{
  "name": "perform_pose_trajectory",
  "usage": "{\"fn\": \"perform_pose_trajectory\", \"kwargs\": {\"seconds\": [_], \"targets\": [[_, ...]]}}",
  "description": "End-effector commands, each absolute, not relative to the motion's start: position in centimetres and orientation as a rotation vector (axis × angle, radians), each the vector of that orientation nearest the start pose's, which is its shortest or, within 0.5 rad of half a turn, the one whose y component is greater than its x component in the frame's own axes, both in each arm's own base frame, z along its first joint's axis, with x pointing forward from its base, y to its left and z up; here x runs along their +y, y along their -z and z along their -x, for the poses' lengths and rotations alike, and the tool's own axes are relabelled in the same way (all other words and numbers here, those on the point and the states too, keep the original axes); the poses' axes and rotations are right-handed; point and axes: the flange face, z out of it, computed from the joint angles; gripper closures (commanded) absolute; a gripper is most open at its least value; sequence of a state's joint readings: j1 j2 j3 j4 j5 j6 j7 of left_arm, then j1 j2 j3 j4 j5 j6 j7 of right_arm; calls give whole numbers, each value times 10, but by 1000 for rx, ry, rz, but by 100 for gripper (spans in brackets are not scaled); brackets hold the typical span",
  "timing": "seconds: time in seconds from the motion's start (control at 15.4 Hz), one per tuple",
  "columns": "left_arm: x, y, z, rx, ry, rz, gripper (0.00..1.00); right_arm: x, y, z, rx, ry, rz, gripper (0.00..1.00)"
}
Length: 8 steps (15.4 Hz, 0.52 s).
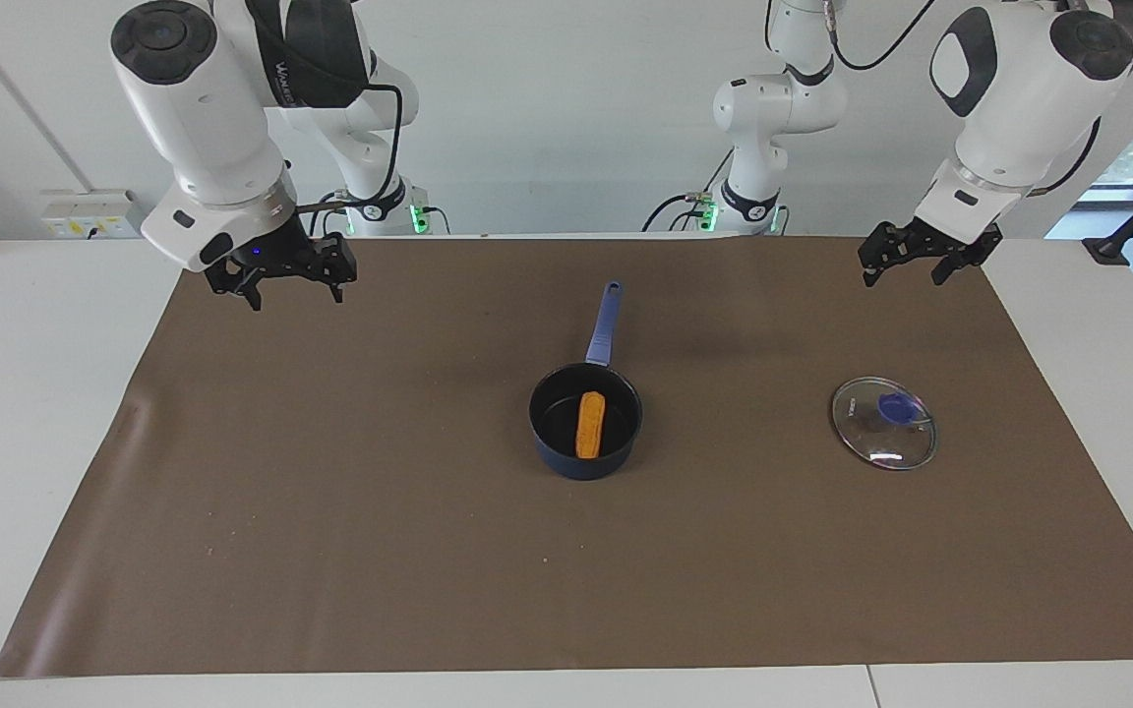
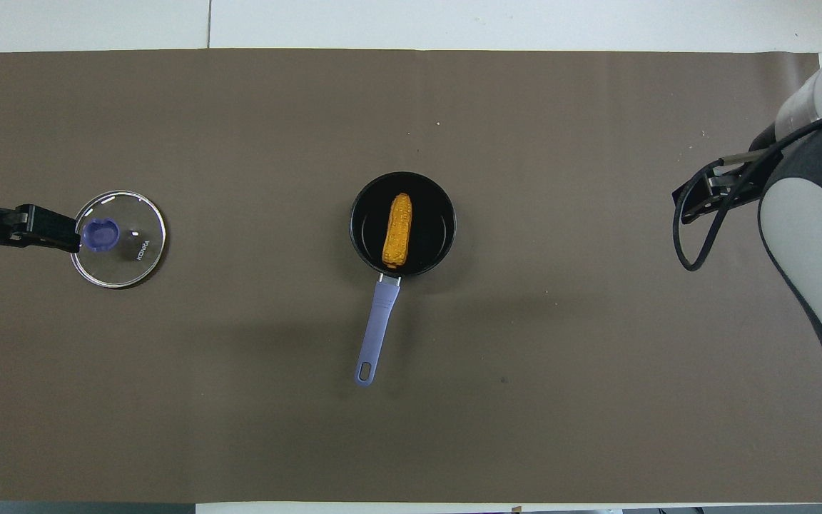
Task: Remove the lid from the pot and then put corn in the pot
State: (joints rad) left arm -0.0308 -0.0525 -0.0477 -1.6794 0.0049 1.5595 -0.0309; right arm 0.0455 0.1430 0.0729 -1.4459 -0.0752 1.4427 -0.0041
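Note:
The dark blue pot [image 1: 581, 462] stands uncovered mid-mat, its long handle [image 1: 604, 323] pointing toward the robots. The orange corn [image 1: 589, 425] lies inside it on the black bottom. In the overhead view the corn [image 2: 397, 230] lies lengthwise in the pot [image 2: 434, 227]. The glass lid [image 1: 883, 423] with its blue knob rests flat on the mat toward the left arm's end. My left gripper [image 1: 901, 278] hangs open and empty high over the mat by the lid [image 2: 122, 250]. My right gripper [image 1: 294, 295] hangs open and empty over the mat's side at the right arm's end.
A brown mat [image 1: 330, 511] covers most of the white table [image 1: 35, 393]. The arm bases and cables stand at the robots' edge. Seen from overhead, the left gripper [image 2: 51, 230] overlaps the lid's rim, and the right arm's bulk [image 2: 810, 235] covers that end of the mat.

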Motion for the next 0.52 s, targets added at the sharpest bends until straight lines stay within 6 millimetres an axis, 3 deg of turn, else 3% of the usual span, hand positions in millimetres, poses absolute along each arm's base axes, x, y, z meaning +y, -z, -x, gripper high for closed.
{"fn": "perform_pose_trajectory", "kwargs": {"seconds": [0.0,0.13,0.26,0.45], "targets": [[-43,-594,-535,25,-105,3150,0,54,-591,-568,-213,-207,3179,0],[-48,-594,-536,57,-96,3149,0,42,-593,-558,-171,-221,3148,0],[-51,-594,-535,64,-110,3149,0,42,-590,-551,-171,-240,3135,0],[-52,-596,-535,69,-108,3148,0,53,-591,-555,-181,-165,3141,0]]}}
